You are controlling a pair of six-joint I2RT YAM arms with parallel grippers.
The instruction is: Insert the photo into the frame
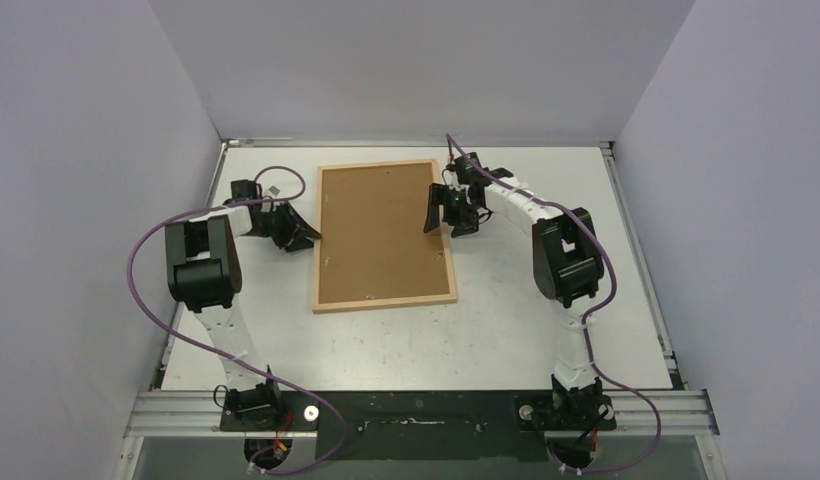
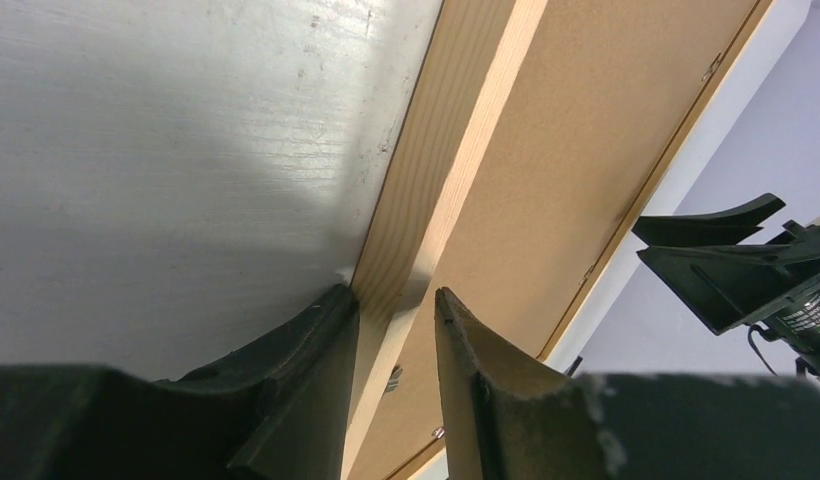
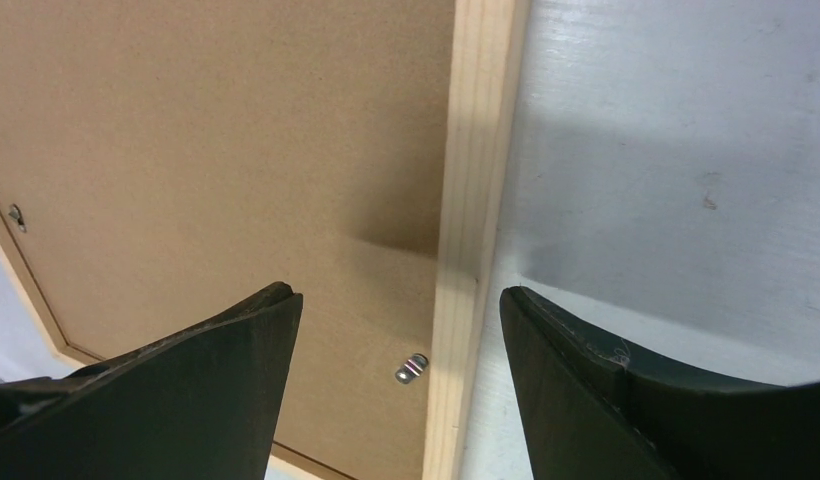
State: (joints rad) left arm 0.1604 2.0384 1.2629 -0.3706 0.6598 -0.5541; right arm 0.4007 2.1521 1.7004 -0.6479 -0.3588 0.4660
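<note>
Frame: flat, back up, brown backing board seated inside, spanning between both grippers | Left gripper: jaws narrow astride one rail, clamped or not cannot tell | Right gripper: wide open astride opposite rail, touching nothing | Photo: unseen (perhaps under board) | Progress: probably late, unconfirmed | Clip: tiny, position unreadable.

Brown backing board lies flat. White table under board, scuffed. Sm. metal tab at board's edge. Grey walls beyond board.
</note>
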